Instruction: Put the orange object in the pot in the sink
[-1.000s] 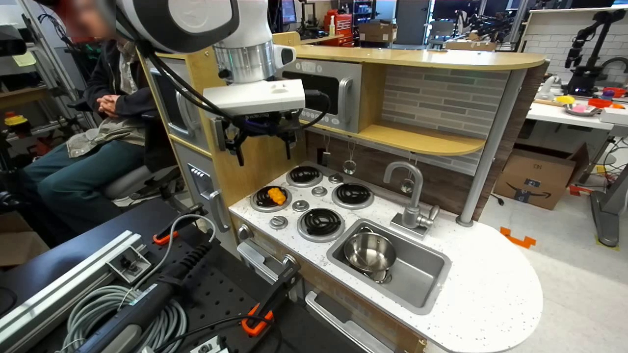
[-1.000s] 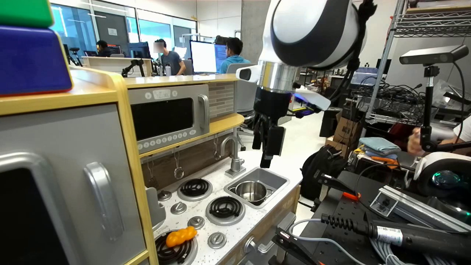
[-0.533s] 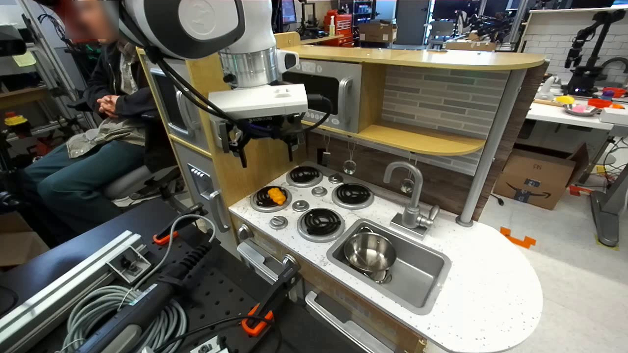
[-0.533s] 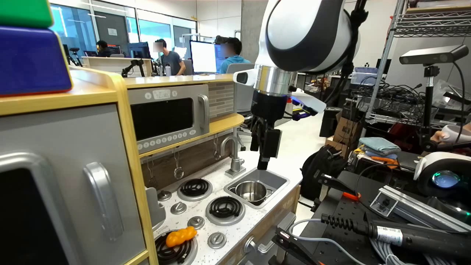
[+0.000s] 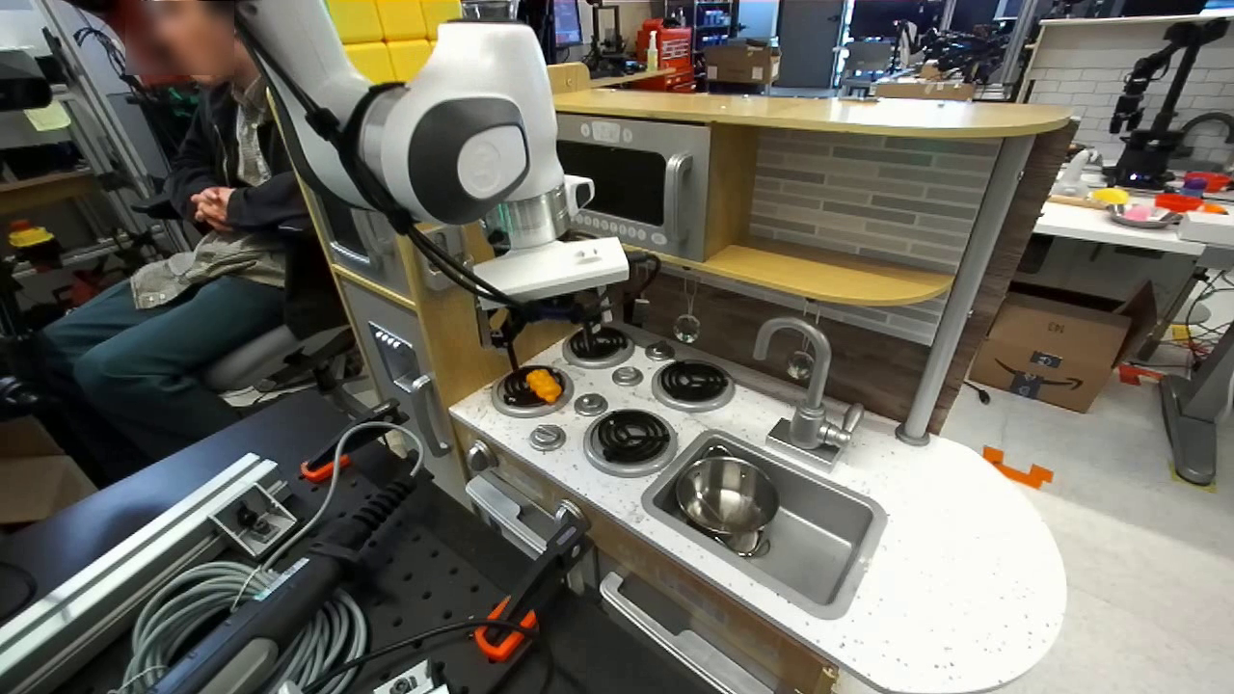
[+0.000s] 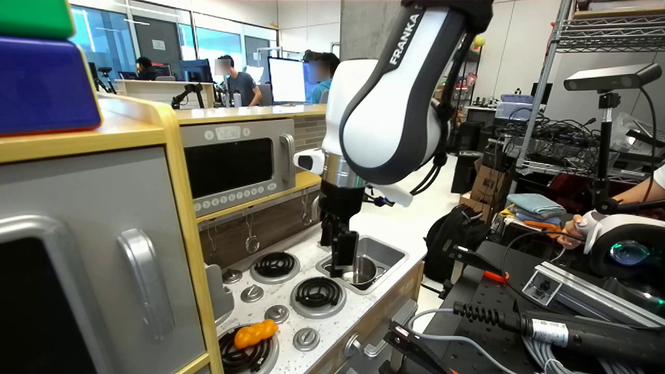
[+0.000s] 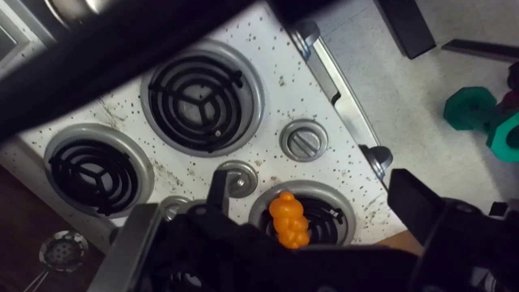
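The orange object (image 5: 544, 386) is a small knobbly piece lying on a black stove burner. It also shows in an exterior view (image 6: 255, 333) and in the wrist view (image 7: 289, 221), where its lower end is partly covered by the gripper body. My gripper (image 7: 310, 178) is open and empty, its fingers spread wide, with the orange object seen between and below them. In both exterior views the gripper (image 5: 551, 342) (image 6: 340, 259) hangs above the stove, apart from the orange object. The shiny silver pot (image 5: 728, 496) stands in the silver sink (image 5: 819, 540), at its stove-side end.
Several burners and knobs (image 7: 304, 140) cover the white countertop (image 5: 964, 559). A tall wooden cabinet (image 5: 482, 328) stands beside the orange object's burner. The microwave (image 6: 234, 161) and shelf overhang the back. The curved faucet (image 5: 815, 376) rises behind the sink.
My gripper has come down toward the stove, moving rightward in an exterior view and leftward in an exterior view. It stays open. The orange object and the pot have not moved.
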`<state>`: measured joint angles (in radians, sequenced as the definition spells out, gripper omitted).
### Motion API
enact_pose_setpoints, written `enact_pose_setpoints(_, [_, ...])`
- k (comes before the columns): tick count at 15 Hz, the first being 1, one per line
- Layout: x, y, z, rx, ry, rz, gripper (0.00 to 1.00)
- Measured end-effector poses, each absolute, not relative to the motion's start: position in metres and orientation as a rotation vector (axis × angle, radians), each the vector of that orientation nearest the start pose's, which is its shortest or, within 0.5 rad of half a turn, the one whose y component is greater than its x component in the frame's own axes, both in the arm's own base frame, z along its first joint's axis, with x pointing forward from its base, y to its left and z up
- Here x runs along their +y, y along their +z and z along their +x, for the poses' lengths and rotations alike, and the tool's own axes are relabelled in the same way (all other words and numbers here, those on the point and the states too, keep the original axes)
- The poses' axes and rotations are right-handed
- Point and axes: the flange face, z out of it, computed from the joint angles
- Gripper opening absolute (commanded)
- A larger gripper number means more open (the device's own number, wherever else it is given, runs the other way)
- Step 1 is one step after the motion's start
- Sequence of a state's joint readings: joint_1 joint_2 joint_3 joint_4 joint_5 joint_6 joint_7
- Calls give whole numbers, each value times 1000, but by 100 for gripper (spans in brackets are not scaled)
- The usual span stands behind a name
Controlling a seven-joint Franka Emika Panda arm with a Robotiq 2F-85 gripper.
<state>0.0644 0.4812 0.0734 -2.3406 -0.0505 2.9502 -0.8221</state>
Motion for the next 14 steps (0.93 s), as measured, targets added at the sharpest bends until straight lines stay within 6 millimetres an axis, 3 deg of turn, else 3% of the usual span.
enact_pose_setpoints(6, [141, 79, 543, -1438, -272, -2756, 100])
enact_pose_setpoints(13, [175, 21, 570, -1390, -343, -2819, 100])
enact_pose_setpoints(14, [179, 13, 571, -1383, -354, -2826, 75])
